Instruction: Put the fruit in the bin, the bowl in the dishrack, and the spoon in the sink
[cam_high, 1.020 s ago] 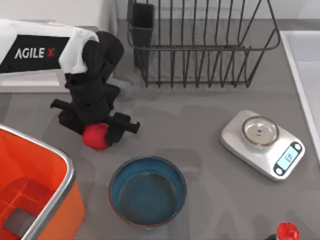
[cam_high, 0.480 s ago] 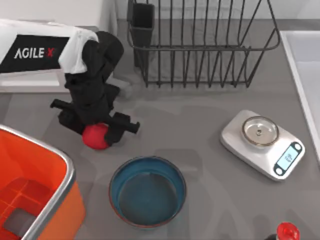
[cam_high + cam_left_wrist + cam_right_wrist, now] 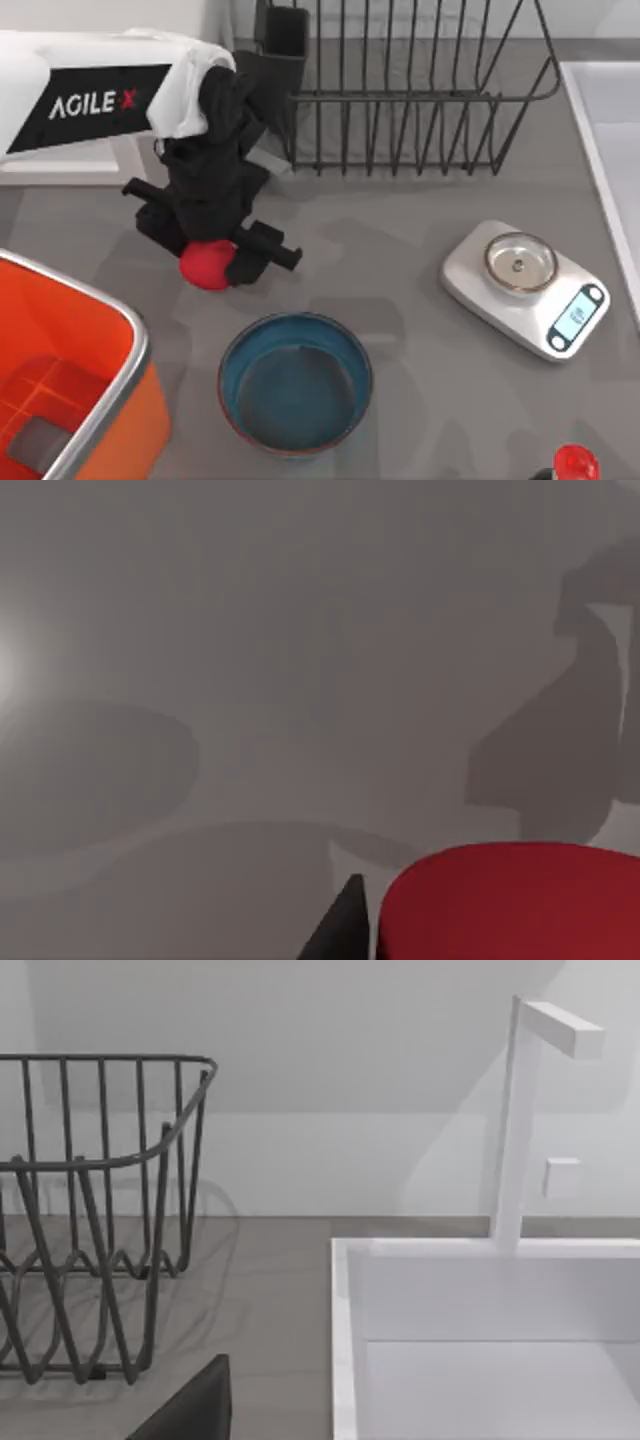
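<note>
Nearest the bottom edge of the top view, the bowl [image 3: 295, 383] sits upright on the grey table [image 3: 400, 290], its mouth facing straight up; being round, it has no long axis to speak of. At the bottom left corner stands the bin [image 3: 60, 390], open side up, its silver rim running at a slant to the table edges. At the bottom right the red cap of a dark bottle [image 3: 574, 465] pokes into view. Just beyond the bowl, toward the left, the left gripper [image 3: 207, 263] points down at the table and its dark fingers are pinched on the fruit [image 3: 205, 264], one on each side; the ball is between the bin and the bowl and apart from both. In the left wrist view the fruit [image 3: 510, 900] sits by one dark fingertip [image 3: 340, 928] above bare table, though whether it touches the surface cannot be told. To the right, a white scale [image 3: 525, 287] with a steel pan lies with its long side running diagonally. Farther back, the dishrack [image 3: 410, 90] stretches left to right, its cutlery cup at its left end, just beside the left arm. The sink [image 3: 610, 150] runs along the right edge. The right wrist view looks at the dishrack [image 3: 100, 1210] and the sink [image 3: 480, 1330]; a dark part of the right gripper [image 3: 195, 1408] shows there, but whether it is spread or pressed together cannot be told.
</note>
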Robot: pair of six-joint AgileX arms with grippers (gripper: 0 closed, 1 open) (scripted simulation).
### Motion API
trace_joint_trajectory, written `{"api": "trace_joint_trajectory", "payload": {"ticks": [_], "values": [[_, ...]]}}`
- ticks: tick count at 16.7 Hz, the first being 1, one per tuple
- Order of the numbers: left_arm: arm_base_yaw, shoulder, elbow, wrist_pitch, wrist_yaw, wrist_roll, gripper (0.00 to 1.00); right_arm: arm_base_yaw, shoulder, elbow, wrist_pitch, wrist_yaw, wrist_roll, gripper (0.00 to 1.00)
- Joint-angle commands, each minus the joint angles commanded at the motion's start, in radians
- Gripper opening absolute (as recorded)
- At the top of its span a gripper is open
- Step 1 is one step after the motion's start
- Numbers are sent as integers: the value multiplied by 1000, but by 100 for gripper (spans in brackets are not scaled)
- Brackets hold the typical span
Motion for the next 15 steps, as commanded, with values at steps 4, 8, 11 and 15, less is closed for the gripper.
{"api": "trace_joint_trajectory", "payload": {"ticks": [4, 8, 11, 15], "values": [[0, -39, 89, -131, -13, -3, 0, 0, 0, 0, 0, 0, 0, 100], [72, -75, 178, -253, 64, -24, 0, 0, 0, 0, 0, 0, 0, 100], [83, -76, 189, -266, 77, -28, 0, 0, 0, 0, 0, 0, 0, 100], [81, -80, 181, -266, 75, -13, 0, 0, 0, 0, 0, 0, 0, 100]]}}
